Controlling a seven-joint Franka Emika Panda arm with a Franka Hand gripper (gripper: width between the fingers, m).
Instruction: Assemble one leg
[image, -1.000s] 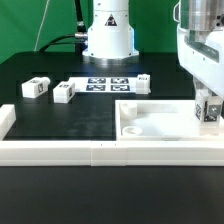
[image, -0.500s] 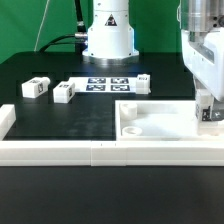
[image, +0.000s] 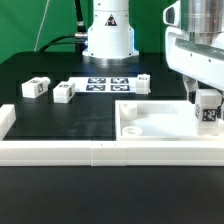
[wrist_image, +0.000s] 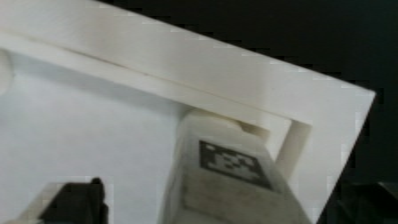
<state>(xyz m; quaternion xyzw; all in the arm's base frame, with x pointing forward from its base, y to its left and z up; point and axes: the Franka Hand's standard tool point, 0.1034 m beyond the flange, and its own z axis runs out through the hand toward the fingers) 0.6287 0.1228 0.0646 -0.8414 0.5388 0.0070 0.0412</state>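
A leg (image: 208, 112), a small white peg with a marker tag, stands upright in the corner recess of the large white panel (image: 150, 128) at the exterior view's right. My gripper (image: 204, 100) is straddling it from above. In the wrist view the leg (wrist_image: 231, 165) rises between the jaws of the gripper (wrist_image: 222, 208). One dark fingertip (wrist_image: 80, 200) stands apart from the leg with a clear gap, so the jaws look open. The other finger is hidden. Three more legs (image: 35, 88) (image: 65, 92) (image: 143, 83) lie loose on the black table.
The marker board (image: 108, 84) lies near the robot base (image: 108, 35). Long white border rails (image: 100, 152) run along the front and the exterior view's left (image: 5, 120). The panel's raised rim (wrist_image: 214, 85) borders the leg.
The gripper turned in place over the corner. The leg stayed standing in the panel's corner.
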